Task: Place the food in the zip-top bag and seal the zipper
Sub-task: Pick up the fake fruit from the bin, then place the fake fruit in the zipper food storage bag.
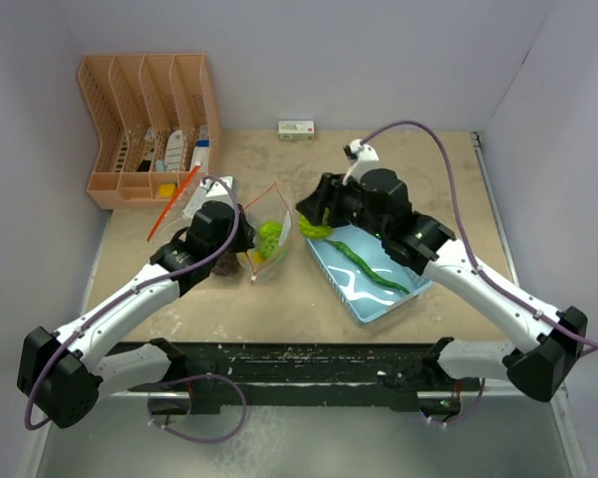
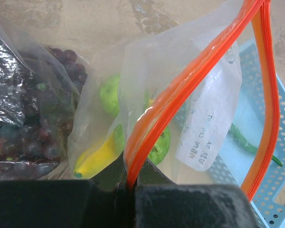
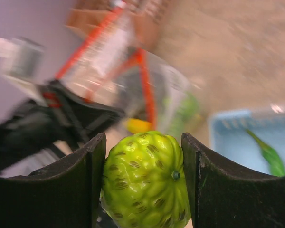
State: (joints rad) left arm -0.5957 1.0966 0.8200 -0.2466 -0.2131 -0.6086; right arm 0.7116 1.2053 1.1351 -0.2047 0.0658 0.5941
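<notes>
Lime bumpy fruit (image 3: 145, 183) clamped in right fingers (image 3: 61, 190); left fingers (image 2: 190, 206) pinch bag rim (image 2: 180, 90); long vegetable (image 1: 369, 267) diagonal in basket (image 1: 351, 291).

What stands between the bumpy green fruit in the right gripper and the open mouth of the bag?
Nothing visible does. The right gripper holds the fruit beside the zip-top bag, whose orange zipper rim the left gripper pinches open. The gap between them looks free in the top view.

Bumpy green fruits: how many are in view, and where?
3. One bumpy green fruit is clamped in the right gripper; two more show inside the zip-top bag, near the banana. Others could hide behind the grapes.
</notes>
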